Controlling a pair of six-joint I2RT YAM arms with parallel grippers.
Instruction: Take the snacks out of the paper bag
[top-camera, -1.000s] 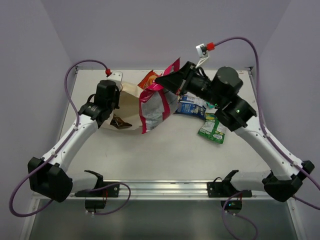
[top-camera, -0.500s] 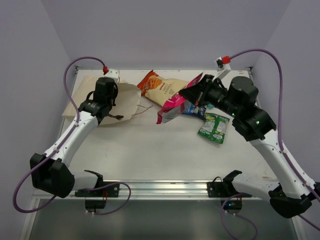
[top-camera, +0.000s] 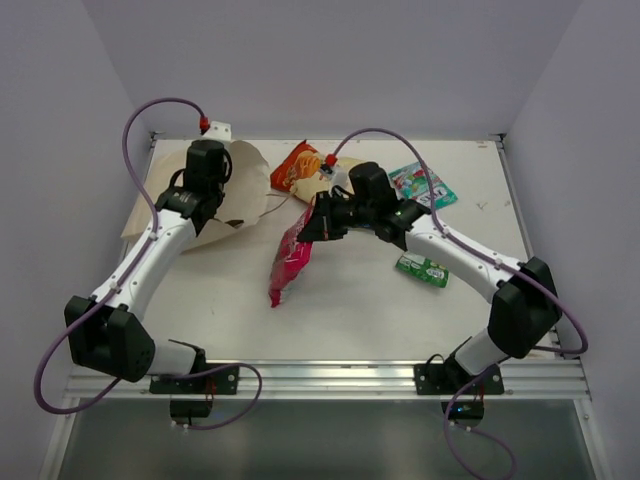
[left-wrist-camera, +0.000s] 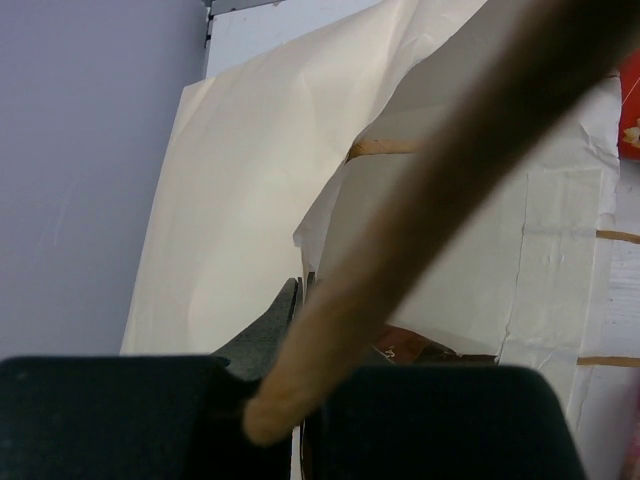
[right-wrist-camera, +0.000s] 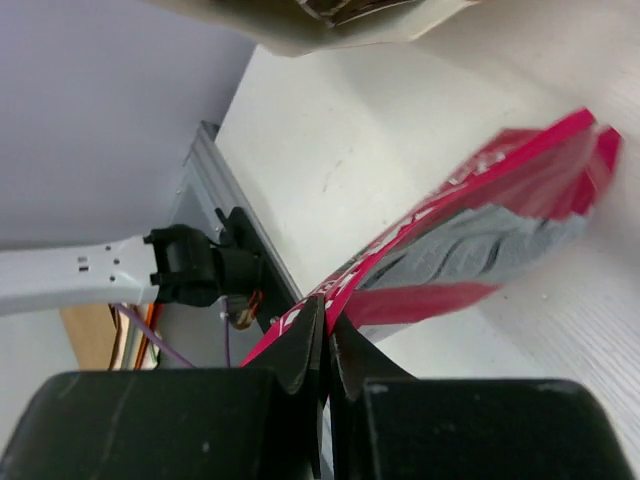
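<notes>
From the top camera I see the left pincer (top-camera: 215, 212) down on the tall cream paper carrier bag (top-camera: 245, 185), which lies slumped at the far left of the white table (top-camera: 350, 320). From up here I cannot tell how its fingers stand. The right pincer (top-camera: 318, 215) sits near mid-table, clamped on the upper edge of the large pink foil snack bag (top-camera: 288, 258). That bag hangs from it toward the near side, wholly outside the carrier bag. An orange-and-cream chip bag (top-camera: 298, 165) lies just beyond the right pincer. A teal-pink packet (top-camera: 422, 185) and a small green packet (top-camera: 422, 268) lie further right.

On the left wrist camera, the left pincer (left-wrist-camera: 300, 295) has its fingers pressed together, with the carrier bag's (left-wrist-camera: 250, 180) cream paper edge running down into them. A blurred twisted brown handle (left-wrist-camera: 450, 150) crosses in front.

On the right wrist camera, the right pincer (right-wrist-camera: 325, 320) is closed tight on the pink bag's (right-wrist-camera: 480, 240) rim. The rest of the packet stretches away to the right over the table (right-wrist-camera: 330, 150). The carrier bag (right-wrist-camera: 330, 25) shows along the top edge, apart from it.
</notes>
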